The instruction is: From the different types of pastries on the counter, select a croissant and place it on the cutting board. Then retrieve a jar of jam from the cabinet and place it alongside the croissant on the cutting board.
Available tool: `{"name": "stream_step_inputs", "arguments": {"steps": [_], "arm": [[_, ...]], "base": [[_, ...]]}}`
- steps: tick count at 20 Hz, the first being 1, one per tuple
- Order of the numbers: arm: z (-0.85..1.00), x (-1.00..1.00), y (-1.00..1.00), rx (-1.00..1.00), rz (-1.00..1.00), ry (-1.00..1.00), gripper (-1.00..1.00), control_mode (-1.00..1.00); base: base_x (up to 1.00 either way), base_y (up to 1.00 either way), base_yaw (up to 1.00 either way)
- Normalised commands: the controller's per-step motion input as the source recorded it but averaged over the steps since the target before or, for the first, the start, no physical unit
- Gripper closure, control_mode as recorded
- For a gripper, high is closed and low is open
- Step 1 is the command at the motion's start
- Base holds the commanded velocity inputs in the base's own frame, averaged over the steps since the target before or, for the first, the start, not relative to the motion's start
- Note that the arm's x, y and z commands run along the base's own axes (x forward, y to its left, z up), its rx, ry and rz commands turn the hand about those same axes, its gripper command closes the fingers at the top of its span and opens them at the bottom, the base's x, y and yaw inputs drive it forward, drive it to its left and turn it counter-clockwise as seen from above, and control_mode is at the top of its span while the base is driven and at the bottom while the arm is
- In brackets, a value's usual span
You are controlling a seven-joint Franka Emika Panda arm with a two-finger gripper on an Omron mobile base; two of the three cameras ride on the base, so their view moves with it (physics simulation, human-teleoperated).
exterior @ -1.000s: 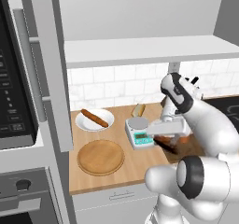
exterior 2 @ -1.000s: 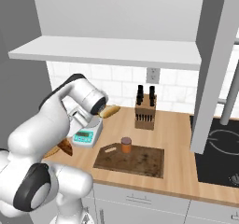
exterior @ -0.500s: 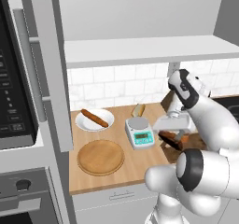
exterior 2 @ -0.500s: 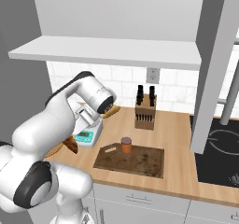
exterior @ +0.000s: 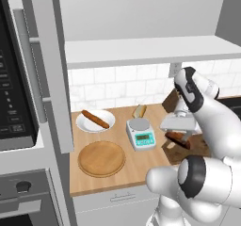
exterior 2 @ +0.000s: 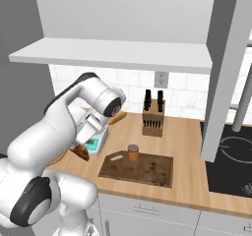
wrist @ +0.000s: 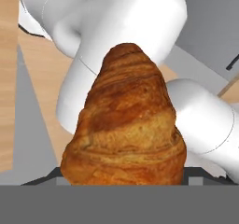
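While the gripper (exterior: 178,136) pinches the golden-brown croissant (exterior: 178,139) at centre right of the left base view, above the cutting board's (exterior 2: 147,168) left end, the jar of jam (exterior 2: 132,152) stands upright on that board.

A rendered home kitchen: a wooden counter (exterior 2: 187,132) runs beneath a white tiled backsplash (exterior: 113,86), with a black microwave (exterior: 14,79) at one end, a dark cooktop (exterior 2: 229,156) at the other, a knife block (exterior 2: 152,119) and a digital kitchen scale (exterior: 140,133) between.
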Motion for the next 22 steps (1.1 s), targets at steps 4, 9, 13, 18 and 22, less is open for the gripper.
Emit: {"name": "stream_step_inputs", "arguments": {"steps": [4, 9, 13, 18, 22], "arm": [[0.18, 0.0, -0.28, -0.06, -0.01, -0.08, 1.0, -1.0], [0.12, 0.0, -0.27, -0.04, 0.0, -0.01, 1.0, -1.0], [0.08, 0.0, -0.33, -0.02, 0.0, 0.0, 1.0, -1.0], [0.15, 0.0, -0.36, -0.01, 0.0, -0.02, 1.0, -1.0], [0.16, -0.02, -0.35, -0.01, 0.0, -0.04, 1.0, -1.0]], "base": [[0.0, 0.0, 0.0], [0.0, 0.0, 0.0], [0.0, 0.0, 0.0], [0.0, 0.0, 0.0], [0.0, 0.0, 0.0]]}}
